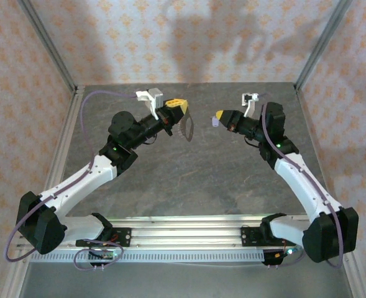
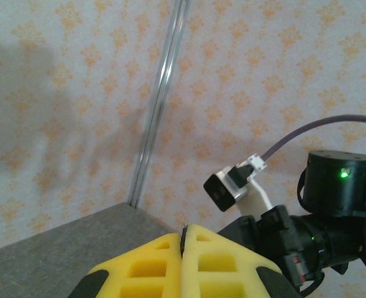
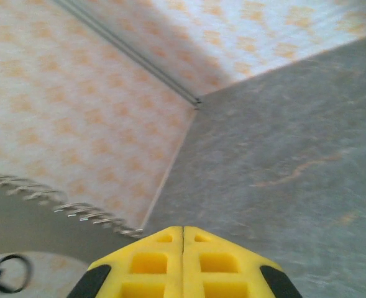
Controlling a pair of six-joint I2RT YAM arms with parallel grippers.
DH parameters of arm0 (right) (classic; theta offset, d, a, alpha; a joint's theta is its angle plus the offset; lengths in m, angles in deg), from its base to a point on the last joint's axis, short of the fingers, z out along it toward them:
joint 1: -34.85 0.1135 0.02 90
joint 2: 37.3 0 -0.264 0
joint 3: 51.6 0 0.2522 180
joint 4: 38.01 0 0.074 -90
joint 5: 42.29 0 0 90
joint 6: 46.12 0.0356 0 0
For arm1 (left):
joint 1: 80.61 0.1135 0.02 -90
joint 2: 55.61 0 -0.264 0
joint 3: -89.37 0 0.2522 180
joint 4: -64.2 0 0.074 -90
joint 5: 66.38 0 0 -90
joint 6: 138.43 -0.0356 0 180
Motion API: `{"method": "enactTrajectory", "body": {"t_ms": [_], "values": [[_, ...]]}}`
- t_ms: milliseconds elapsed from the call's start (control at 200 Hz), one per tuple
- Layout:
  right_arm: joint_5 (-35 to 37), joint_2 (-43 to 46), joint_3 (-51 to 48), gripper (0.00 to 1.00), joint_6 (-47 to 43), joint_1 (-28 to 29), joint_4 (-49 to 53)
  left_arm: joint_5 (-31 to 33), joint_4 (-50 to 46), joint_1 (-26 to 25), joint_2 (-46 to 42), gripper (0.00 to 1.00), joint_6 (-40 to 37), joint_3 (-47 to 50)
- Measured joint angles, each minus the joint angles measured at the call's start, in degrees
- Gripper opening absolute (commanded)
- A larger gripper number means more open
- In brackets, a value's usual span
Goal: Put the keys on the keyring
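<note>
Left gripper (image 1: 183, 114) pinches the thin, probably floppy keyring (image 1: 186, 129) near its top; right gripper (image 1: 220, 115) pinches the tiny, likely slippery key (image 1: 214, 123) by its head.

Two grippers, the left gripper (image 1: 184, 107) and the right gripper (image 1: 218, 115); one keyring (image 1: 186, 130); one key (image 1: 214, 123) with a lilac head; one grey tabletop (image 1: 189, 180).

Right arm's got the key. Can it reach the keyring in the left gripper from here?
Probably yes. The right gripper, shut on the key, faces the keyring hanging from the left gripper across a gap of open air above the table; nothing stands between them.
</note>
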Motion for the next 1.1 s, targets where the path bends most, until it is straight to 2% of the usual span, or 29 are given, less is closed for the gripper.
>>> {"method": "enactTrajectory", "body": {"t_ms": [160, 455, 1096], "values": [[-4.1, 3.8, -1.0, 0.00, 2.1, -0.1, -4.6, -1.7, -0.2, 0.0, 0.0, 0.00, -0.4, 0.0], [-7.0, 7.4, -1.1, 0.00, 3.6, -0.3, -7.7, -5.9, -3.3, 0.0, 0.0, 0.00, -0.9, -2.5], [-6.8, 8.5, 0.0, 0.00, 4.0, -0.4, -8.7, -15.3, -5.0, -0.9, 7.8, 0.00, -2.4, -11.5]]}}
